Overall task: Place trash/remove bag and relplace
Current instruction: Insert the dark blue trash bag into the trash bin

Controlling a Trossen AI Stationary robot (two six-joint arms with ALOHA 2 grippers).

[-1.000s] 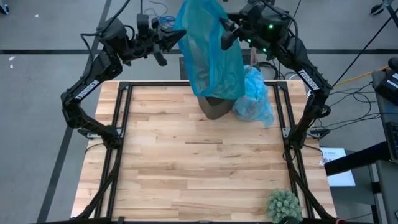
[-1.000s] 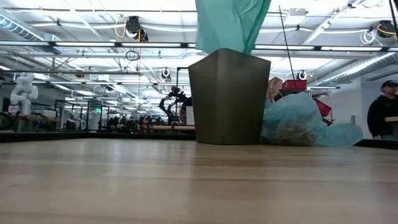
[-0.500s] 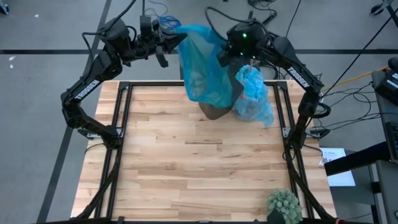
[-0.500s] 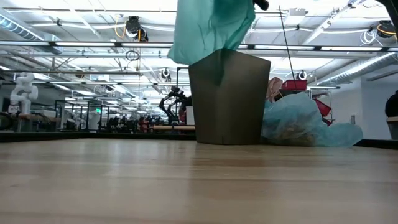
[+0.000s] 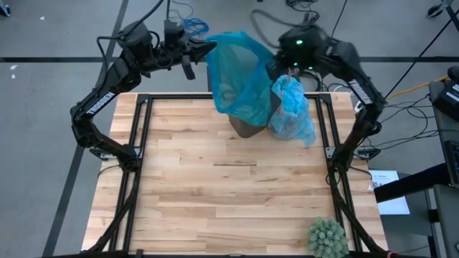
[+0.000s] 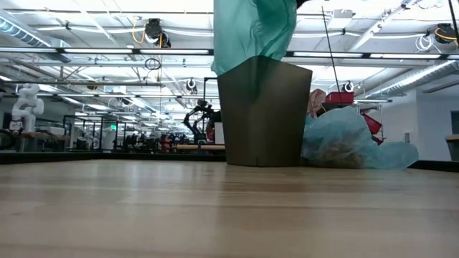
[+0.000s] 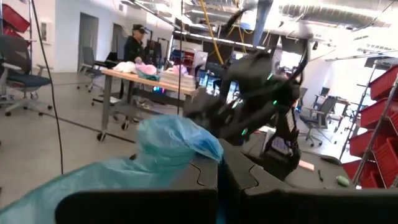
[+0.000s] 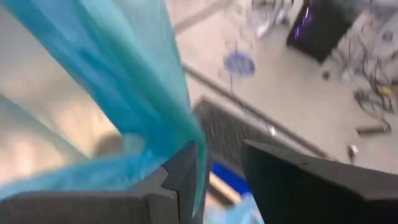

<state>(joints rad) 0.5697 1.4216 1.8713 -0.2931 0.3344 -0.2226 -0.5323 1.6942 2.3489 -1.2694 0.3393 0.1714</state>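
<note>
High view: teal bag (image 5: 240, 75) above bin (image 5: 247, 129).

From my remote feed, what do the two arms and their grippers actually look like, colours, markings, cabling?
Both arms are dark, jointed links. The left arm and right arm each carry white lettering along one link. Green indicator lights glow near the right wrist. The left gripper has two blocky black fingers; the right gripper has angular dark grey fingers. Black cables loop behind both arms.

The teal bag (image 5: 240, 82) covers most of the bin (image 5: 247, 129); the spiky green ball (image 5: 328, 236) is cut by the picture's edge.
</note>
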